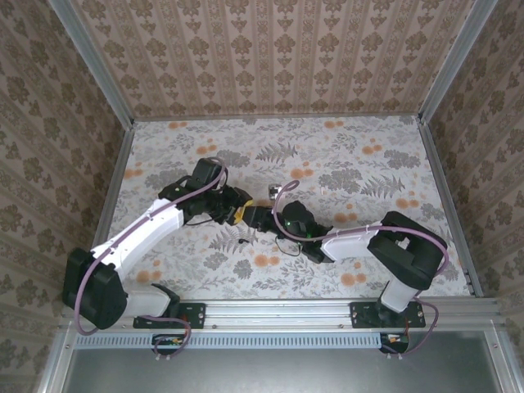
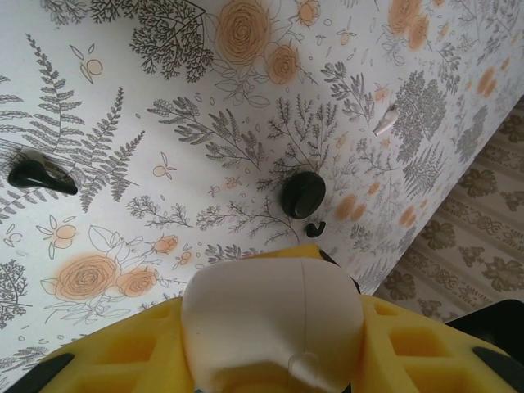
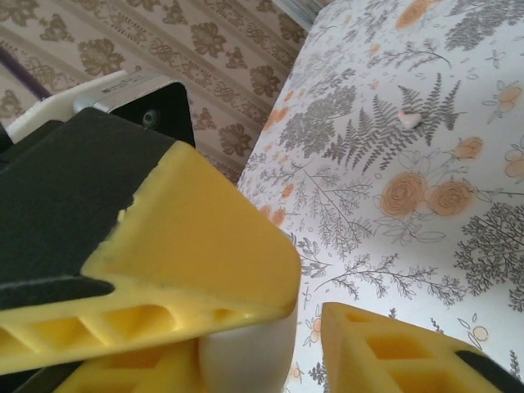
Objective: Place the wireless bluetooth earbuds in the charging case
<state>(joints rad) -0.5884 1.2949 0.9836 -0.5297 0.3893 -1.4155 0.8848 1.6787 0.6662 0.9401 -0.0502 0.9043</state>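
Observation:
The white charging case [image 2: 274,315] is clamped between the yellow fingers [image 2: 409,344] of my left gripper [image 2: 270,352], which is shut on it above the floral table. In the top view the left gripper [image 1: 240,214] and right gripper [image 1: 264,218] meet at mid-table. My right gripper [image 3: 307,348] straddles the same case [image 3: 246,360]. The case lies against its left finger, and a strip of table shows before its right finger [image 3: 393,352]. A tiny black earbud [image 2: 315,228] lies on the table beyond the case, next to a black round disc [image 2: 304,195]. A longer black piece [image 2: 41,176], perhaps the other earbud, lies far left.
A small white bit [image 2: 386,122] lies farther out on the table; it also shows in the right wrist view [image 3: 408,119]. The left gripper's big yellow finger [image 3: 188,237] overlaps the case from above. Patterned walls [image 1: 270,49] enclose the table on three sides.

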